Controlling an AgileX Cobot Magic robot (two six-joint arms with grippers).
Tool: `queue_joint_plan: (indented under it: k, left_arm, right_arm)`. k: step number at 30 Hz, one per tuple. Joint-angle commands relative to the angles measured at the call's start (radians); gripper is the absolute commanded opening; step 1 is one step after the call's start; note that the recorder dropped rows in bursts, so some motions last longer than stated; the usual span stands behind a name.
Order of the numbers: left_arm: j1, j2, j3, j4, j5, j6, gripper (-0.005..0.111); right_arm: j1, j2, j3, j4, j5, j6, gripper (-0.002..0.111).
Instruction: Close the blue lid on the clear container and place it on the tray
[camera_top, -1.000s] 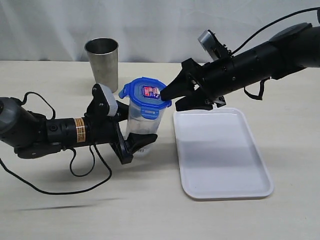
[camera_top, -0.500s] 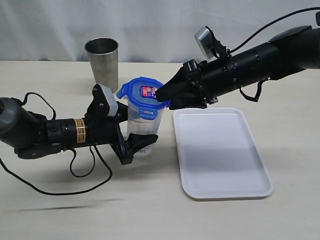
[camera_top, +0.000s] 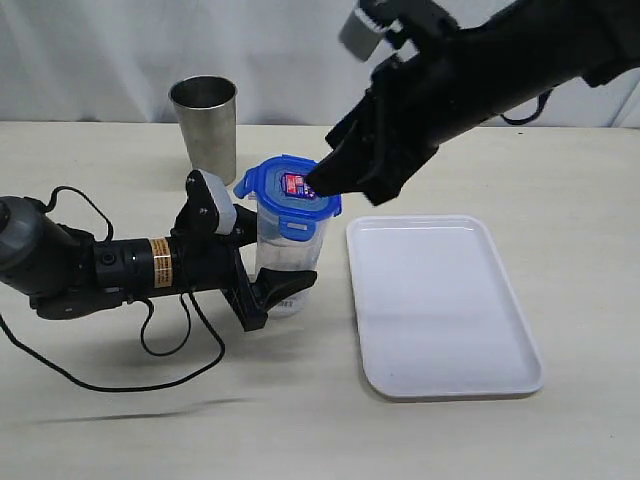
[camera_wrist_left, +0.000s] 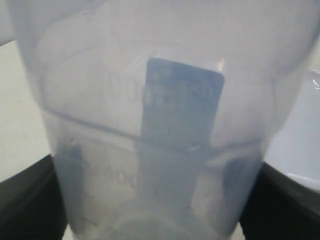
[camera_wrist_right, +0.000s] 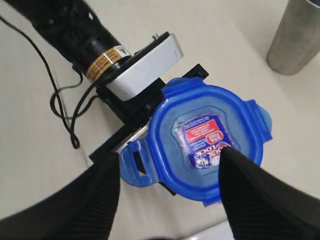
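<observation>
The clear container (camera_top: 283, 250) stands upright on the table, left of the tray (camera_top: 440, 300). My left gripper (camera_top: 272, 278) is shut on its lower part, one finger on each side. In the left wrist view the clear container (camera_wrist_left: 160, 125) fills the frame, with the dark fingers (camera_wrist_left: 25, 200) at its sides. The blue lid (camera_top: 290, 193) sits on top, and a flap (camera_top: 249, 183) sticks out sideways. My right gripper (camera_wrist_right: 170, 160) hangs open above the blue lid (camera_wrist_right: 205, 140). One of its fingertips (camera_wrist_right: 230, 155) is over the sticker's edge. Whether it touches the lid I cannot tell.
A steel tumbler (camera_top: 205, 125) stands behind the container, near the back of the table. The left arm and its black cable (camera_top: 150, 340) lie across the table's left side. The white tray has nothing on it.
The right arm has swung up from beside the lid and now points down onto it from above. The left gripper and the container have not moved.
</observation>
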Motion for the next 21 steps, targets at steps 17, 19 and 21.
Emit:
queue_joint_plan:
  k: [17, 19, 21]
  left_arm:
    - [-0.002, 0.0, 0.002, -0.002, -0.03, -0.005, 0.0]
    - [-0.002, 0.0, 0.002, -0.002, -0.03, -0.005, 0.0]
    - [-0.002, 0.0, 0.002, -0.002, -0.03, -0.005, 0.0]
  right_arm:
    - [0.297, 0.108, 0.016, -0.749, -0.229, 0.371, 0.043]
    - [0.297, 0.118, 0.016, -0.749, -0.226, 0.368, 0.043]
    - [0.308, 0.133, 0.016, -0.756, -0.226, 0.366, 0.043]
